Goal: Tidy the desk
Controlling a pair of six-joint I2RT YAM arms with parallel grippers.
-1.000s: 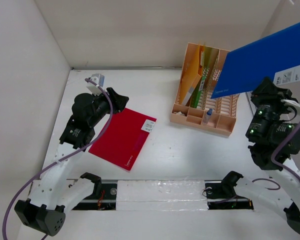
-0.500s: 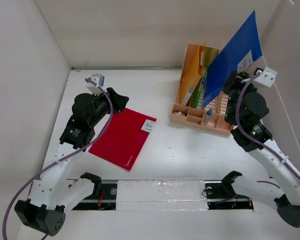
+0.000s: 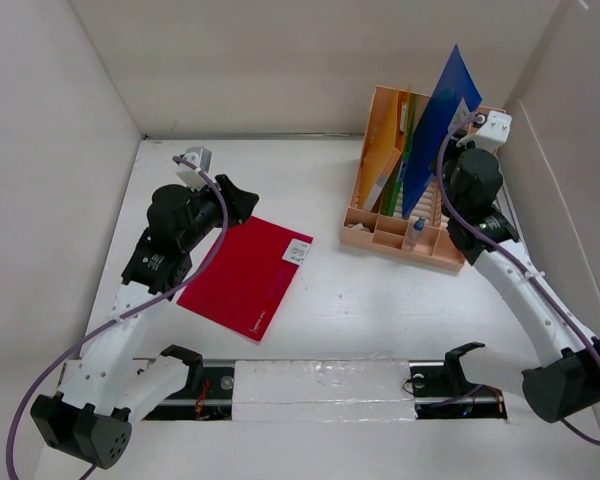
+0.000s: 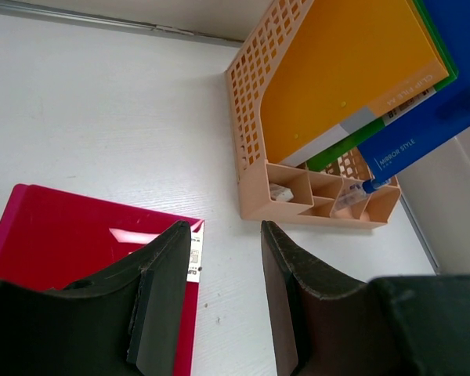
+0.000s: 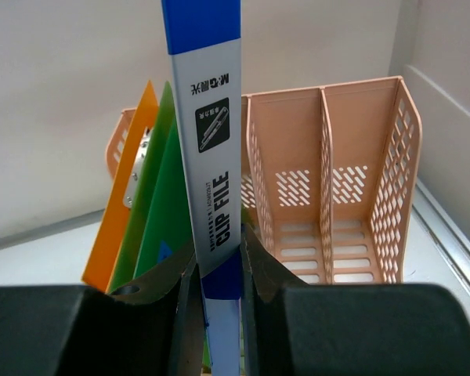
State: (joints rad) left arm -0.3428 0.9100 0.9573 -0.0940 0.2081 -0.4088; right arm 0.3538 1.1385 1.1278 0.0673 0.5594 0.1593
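The worktop (image 3: 360, 300) runs out white and bare under and around the peach file rack (image 3: 352, 232), which stands on its far right part, close to the white wall panels. The step in hand looks like filing the blue clip file (image 3: 435, 120) into that rack. The right claw (image 5: 219, 274) is pinching the file by its lower spine, holding it nearly upright over the rack's left half, just right of the green folder (image 5: 160, 211) and orange folder (image 5: 133, 188) already stored there. The 2 slots at the rack's right end are empty.

To do this well, I would keep the spine vertical and square to the dividers, lower slowly, and only let go once the bottom edge rests on the rack floor. Whether the file's foot is in the green folder's slot or the next one cannot be told from here, so check that before releasing. A tilted entry could snag a divider or shove the rack.

Well left of the rack lies a red folder (image 3: 245, 275), flat on the worktop. The left claw (image 4: 219, 266) hangs over its far left corner, spread and holding nothing
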